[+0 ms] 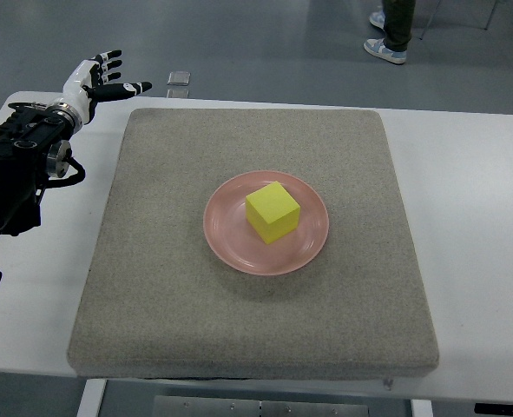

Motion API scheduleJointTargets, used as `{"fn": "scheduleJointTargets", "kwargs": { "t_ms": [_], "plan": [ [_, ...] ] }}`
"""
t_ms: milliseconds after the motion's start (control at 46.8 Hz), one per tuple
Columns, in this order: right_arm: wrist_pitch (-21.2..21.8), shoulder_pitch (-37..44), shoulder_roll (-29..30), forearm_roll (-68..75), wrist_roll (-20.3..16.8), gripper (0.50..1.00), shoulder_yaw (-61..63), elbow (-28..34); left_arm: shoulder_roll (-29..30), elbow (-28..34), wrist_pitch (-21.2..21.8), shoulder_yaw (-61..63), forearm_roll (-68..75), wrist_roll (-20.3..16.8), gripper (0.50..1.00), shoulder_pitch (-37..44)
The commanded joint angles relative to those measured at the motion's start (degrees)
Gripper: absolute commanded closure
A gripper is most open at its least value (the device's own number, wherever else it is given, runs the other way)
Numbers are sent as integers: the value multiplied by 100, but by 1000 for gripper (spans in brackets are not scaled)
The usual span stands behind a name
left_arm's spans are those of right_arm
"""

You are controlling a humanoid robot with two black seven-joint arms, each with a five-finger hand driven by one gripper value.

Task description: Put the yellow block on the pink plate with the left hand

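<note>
Yellow block (272, 211) sitting on the pink plate (226, 236), left hand (100, 80) hovering empty at the far left.

The block is showing as a bright, plain cube with crisp edges, one corner turned toward the near side, and it is resting near the middle of the round plate. The left hand is hanging over the table's (473, 200) far-left corner, well apart from the block, its fingers spreading open and touching nothing. The plate is lying on the grey mat (152, 287) and is holding only the block.
</note>
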Motion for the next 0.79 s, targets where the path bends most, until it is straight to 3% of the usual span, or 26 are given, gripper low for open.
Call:
{"fn": "scheduleJointTargets", "kwargs": {
  "t_ms": [0,214,449,769],
  "plan": [
    [4,1,0,0,0,576,0,0,1,-25,-245,-266,-54,-325,564,62],
    [4,-8,0,0,0,576,9,0,-52,-34,-693,-1118,-71,-676,564,168],
    [-4,1,0,0,0,576,0,0,-149,-34,-711,-2199,-168,-694,564,220],
    [-4,1,0,0,0,576,0,0,-201,-34,-711,-2411,-545,-694,555,212]
  ]
}}
